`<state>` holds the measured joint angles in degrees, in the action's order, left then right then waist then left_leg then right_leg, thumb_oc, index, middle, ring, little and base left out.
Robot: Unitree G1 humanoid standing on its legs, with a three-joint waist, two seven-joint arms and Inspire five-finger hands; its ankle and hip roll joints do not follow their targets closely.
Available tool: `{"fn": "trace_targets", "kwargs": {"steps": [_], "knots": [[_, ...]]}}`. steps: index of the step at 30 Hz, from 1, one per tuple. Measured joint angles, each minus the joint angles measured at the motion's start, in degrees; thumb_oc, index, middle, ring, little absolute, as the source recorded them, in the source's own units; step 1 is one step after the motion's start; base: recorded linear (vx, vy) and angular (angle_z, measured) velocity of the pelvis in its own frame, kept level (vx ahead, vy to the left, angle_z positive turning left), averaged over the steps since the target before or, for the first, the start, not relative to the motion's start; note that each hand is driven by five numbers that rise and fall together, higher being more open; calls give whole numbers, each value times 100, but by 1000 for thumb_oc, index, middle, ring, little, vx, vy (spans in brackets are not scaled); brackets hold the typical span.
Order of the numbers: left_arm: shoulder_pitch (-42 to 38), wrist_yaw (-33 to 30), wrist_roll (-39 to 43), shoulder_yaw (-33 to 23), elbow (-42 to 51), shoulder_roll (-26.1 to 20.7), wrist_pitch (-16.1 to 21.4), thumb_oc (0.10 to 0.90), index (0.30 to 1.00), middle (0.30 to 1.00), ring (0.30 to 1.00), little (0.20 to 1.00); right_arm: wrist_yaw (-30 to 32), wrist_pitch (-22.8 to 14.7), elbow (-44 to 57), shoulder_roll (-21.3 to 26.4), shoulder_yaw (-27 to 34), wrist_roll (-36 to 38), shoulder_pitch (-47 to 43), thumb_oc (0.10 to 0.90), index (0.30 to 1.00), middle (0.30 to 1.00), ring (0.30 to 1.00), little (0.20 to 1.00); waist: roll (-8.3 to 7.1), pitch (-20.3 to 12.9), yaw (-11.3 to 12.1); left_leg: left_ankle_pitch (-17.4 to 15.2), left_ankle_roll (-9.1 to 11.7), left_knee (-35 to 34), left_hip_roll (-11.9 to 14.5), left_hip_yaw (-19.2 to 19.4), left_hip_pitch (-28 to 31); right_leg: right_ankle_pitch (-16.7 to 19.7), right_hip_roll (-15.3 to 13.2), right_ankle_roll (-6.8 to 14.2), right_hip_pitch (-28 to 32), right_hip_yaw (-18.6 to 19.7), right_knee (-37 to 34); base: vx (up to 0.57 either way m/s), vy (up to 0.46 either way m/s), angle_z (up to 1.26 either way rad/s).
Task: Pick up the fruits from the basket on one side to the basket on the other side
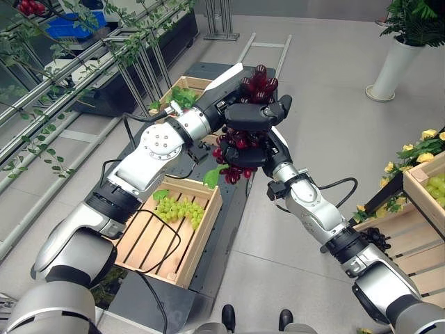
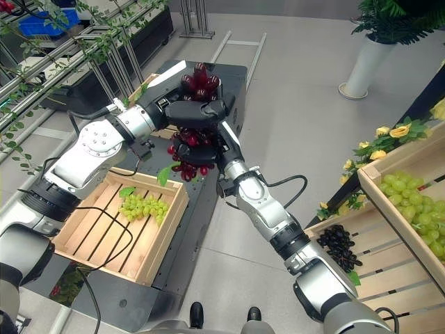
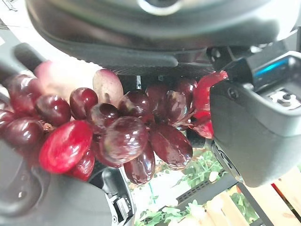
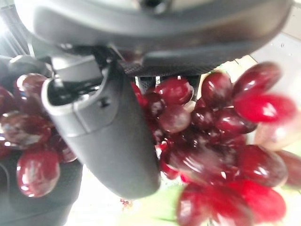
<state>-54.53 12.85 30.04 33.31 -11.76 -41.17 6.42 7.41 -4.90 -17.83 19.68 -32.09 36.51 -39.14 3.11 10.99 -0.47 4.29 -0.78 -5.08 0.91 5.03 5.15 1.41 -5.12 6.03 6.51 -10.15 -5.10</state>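
Note:
A bunch of red grapes (image 1: 235, 145) hangs in the air between both hands, above the dark cart. My left hand (image 1: 259, 115) reaches in from the left, fingers curled over the upper part of the bunch (image 3: 122, 136). Just below it my right hand (image 1: 268, 152) comes up from the right and is closing, still mostly open, round the lower part (image 4: 211, 122). Some grapes stick out above the left hand (image 2: 200, 80), others dangle with a green leaf (image 1: 212, 177). Below on the left stands a wooden crate (image 1: 203, 236) with a bunch of green grapes (image 1: 179, 209) in it.
A second wooden crate (image 1: 196, 83) with green leaves sits further back on the dark cart (image 1: 229, 229). At the right are slanted crates with green grapes (image 2: 410, 209) and black grapes (image 2: 337, 245). A potted plant in a white vase (image 1: 393, 66) stands at the far right.

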Motion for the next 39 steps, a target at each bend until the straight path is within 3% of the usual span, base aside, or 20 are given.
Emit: {"fn": "trace_targets", "kwargs": {"steps": [10, 11, 12, 13, 31, 39], "knots": [[0, -33, 6, -1, -24, 5, 9, 400, 300, 300, 300, 300, 1, -272, -82, -92, -7, -3, 10, 400, 300, 300, 300, 300, 0, 0, -15, 0, 0, 0, 1, 15, 23, 3, 3, 0, 10, 17, 0, 0, 0, 0], [0, -33, 7, -1, -61, 7, 11, 444, 366, 366, 366, 366, 2, -293, -124, -110, -6, -7, 12, 400, 300, 300, 300, 300, 0, 0, -28, 0, 0, 0, 1, 20, 24, 6, 6, -1, 6, 23, 0, 24, 11, -3], [0, -33, 11, -1, -91, 8, 15, 573, 559, 559, 559, 559, 3, -296, -137, -115, -6, -8, 16, 400, 300, 300, 300, 300, 0, 0, -38, 0, 0, 0, 2, 23, 26, 6, 6, 0, 6, 28, 0, 27, 15, -4], [0, -53, 14, -1, -211, 10, 18, 800, 900, 900, 900, 900, 3, -297, -171, -151, -6, -8, 23, 400, 300, 300, 300, 300, 0, 0, -40, 0, 0, 0, 3, 35, 32, 10, 8, -1, 4, 41, 0, 19, 13, -4], [49, -1375, -118, -522, -1959, 292, 317, 800, 900, 900, 900, 900, 286, -292, -174, -79, 33, -26, 405, 400, 300, 300, 300, 300, -2, -6, -218, -4, 2, -2, 32, 355, 49, 178, 48, -17, -207, 494, 0, 26, 32, -14], [481, -2478, -126, -1201, -2547, 512, 401, 800, 900, 900, 900, 900, 282, -179, -174, 26, 47, -183, 518, 400, 300, 300, 300, 300, -57, -36, -544, -16, 16, -6, 70, 545, 88, 266, 82, -17, -301, 731, 0, 24, 44, -17]]}}
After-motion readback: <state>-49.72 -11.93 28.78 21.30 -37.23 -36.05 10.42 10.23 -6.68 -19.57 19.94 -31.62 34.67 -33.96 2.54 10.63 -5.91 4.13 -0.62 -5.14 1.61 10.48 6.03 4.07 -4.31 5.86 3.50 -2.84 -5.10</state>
